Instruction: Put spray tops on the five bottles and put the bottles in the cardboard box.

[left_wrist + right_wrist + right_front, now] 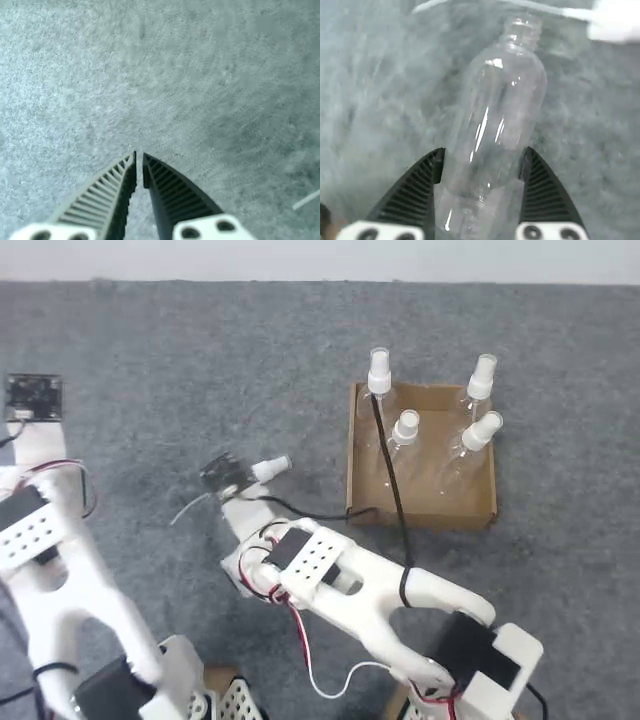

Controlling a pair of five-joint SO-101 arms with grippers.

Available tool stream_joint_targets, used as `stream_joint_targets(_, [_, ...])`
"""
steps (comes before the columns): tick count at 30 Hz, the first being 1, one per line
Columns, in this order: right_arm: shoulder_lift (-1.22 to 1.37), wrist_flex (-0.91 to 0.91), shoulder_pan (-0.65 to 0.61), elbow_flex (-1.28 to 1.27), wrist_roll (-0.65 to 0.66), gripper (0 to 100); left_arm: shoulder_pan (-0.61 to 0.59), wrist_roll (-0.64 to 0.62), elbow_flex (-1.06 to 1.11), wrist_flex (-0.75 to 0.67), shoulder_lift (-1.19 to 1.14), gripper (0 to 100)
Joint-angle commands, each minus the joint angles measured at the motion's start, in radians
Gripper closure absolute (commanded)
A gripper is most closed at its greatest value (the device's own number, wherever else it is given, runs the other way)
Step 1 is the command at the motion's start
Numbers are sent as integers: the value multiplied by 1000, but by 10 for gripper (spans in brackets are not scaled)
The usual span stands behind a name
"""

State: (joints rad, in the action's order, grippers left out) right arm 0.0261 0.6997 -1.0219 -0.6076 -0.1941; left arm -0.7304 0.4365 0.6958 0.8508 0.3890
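Fifth bottle (pixel 495 115): clear, no top on, threaded neck open. Its long axis runs in line with the right hand (pixel 483 152), neck pointing away from the hand and base back between the fingers.

Right hand: open about one bottle-width, one ribbed finger on each side of the lower body. Both pads look to be in contact with the plastic, so I read it as gripped. Can't tell whether the bottle is resting on the worktop (pixel 200 75) or lifted off it; the wrist view is too close.

Loose spray top (pixel 617 22): white, lying on its side on the grey worktop just past the bottle's neck and off to one side, not on the bottle. Its thin dip tube (pixel 470 4) runs across beyond the bottle mouth. In the high view the spray top sits left of the cardboard box (pixel 420 512), nozzle end towards the box.

Cardboard box: open-topped, on the right of the worktop. Four capped bottles (pixel 380 390) are inside. The two at the back stand roughly upright, the two in front lean.

Left hand (pixel 139 156): closed down to a thin slit, tips almost meeting, nothing between them. It points at bare worktop on the left side, well apart from the bottle and box.
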Motion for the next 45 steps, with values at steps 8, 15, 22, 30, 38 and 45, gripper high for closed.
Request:
stream_joint_targets(8, [8, 432, 25, 195, 347, 978, -11, 8, 27, -20, 9, 987])
stream_joint_targets(15, [-99, 674, 93, 391, 430, 993, -11, 9, 38, 5, 9, 987])
stream_joint_targets(22, [-291, 1050, 226, 623, 563, 993, 15, 6, 39, 37, 9, 987])
stream_joint_targets(30, [-444, 1101, 421, 644, 641, 993, 195, 8, 30, 187, 17, 987])
stream_joint_targets(38, [-479, 1102, 719, 644, 738, 993, 506, 0, 25, 215, 17, 965])
stream_joint_targets(45, [-567, 1102, 1073, 651, 899, 993, 680, -83, -97, 218, -5, 878])
